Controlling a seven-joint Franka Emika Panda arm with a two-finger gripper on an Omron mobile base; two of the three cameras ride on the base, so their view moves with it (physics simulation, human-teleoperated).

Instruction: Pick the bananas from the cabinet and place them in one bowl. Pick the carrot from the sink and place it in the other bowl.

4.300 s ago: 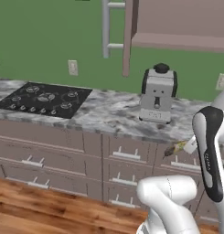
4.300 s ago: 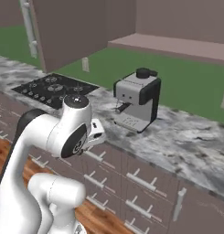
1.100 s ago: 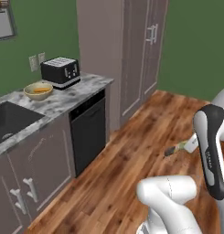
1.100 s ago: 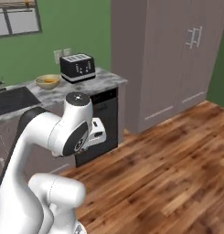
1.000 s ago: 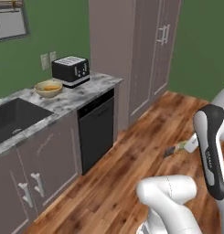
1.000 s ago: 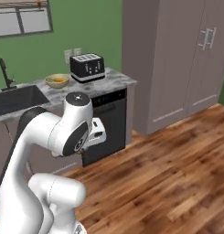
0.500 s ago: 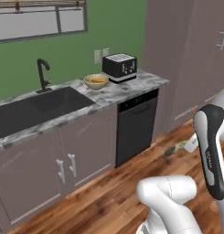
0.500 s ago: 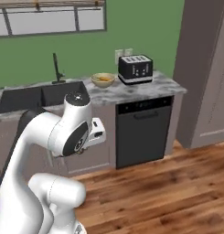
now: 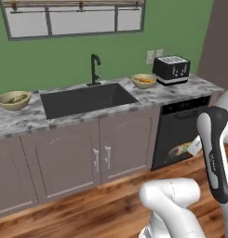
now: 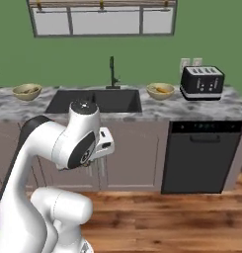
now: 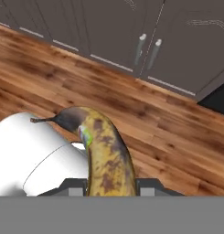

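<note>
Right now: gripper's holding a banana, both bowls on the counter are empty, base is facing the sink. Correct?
Not quite: the bowls aren't empty. In the left base view the left bowl holds something yellowish and the bowl by the toaster holds something orange. The rest stands: banana in the gripper, sink ahead.

Base cams: sink (image 9: pixel 85 100) front; hand cam floorward.

Through the hand camera I see a blotchy yellow-brown banana (image 11: pixel 104 157) rising from between my gripper (image 11: pixel 109 186) fingers, which are closed against its sides, its dark stem end curving up and to the left. Behind it I look down on a wooden floor (image 11: pixel 177 141) with reddish-brown planks. Along the top run grey-brown cabinet doors (image 11: pixel 118 27), two of them meeting at a pair of short silver handles (image 11: pixel 148 49) set side by side.
</note>
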